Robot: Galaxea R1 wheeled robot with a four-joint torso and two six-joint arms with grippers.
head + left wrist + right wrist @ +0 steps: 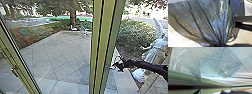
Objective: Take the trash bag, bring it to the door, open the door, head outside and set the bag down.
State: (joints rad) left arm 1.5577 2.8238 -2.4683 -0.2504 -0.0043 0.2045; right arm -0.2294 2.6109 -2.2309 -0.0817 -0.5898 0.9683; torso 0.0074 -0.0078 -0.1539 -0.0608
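1. The left gripper (pixel 218 45) is on the robot's left side; its fingers are pinched on the gathered neck of the trash bag (pixel 205 20); the bag is dark, thin and shiny, its folds fanning out from that neck; where it lies relative to the green door post (pixel 102 47) I cannot tell.
2. Well to the left of the post, a slim green door frame (pixel 23 63) leans across the view; a small metal fitting (pixel 15 72) sits on it.
3. Between that frame and the post, the paved yard (pixel 57 57) stretches away in large slabs with dark joints; beyond the paving, still left of the post, are a planted bed (pixel 27 35) and a tree trunk (pixel 73 16).
4. Just beside the post, on its right, is the right gripper (pixel 113 66), its dark arm reaching in from the right; whether it touches the post I cannot tell, nor how its fingers stand; green framing and speckled paving appear close up in the right wrist view.
5. Farther right of the post are a leafy bush (pixel 133 32) and a pale, statue-like figure (pixel 155 48), the figure nearer than the bush.
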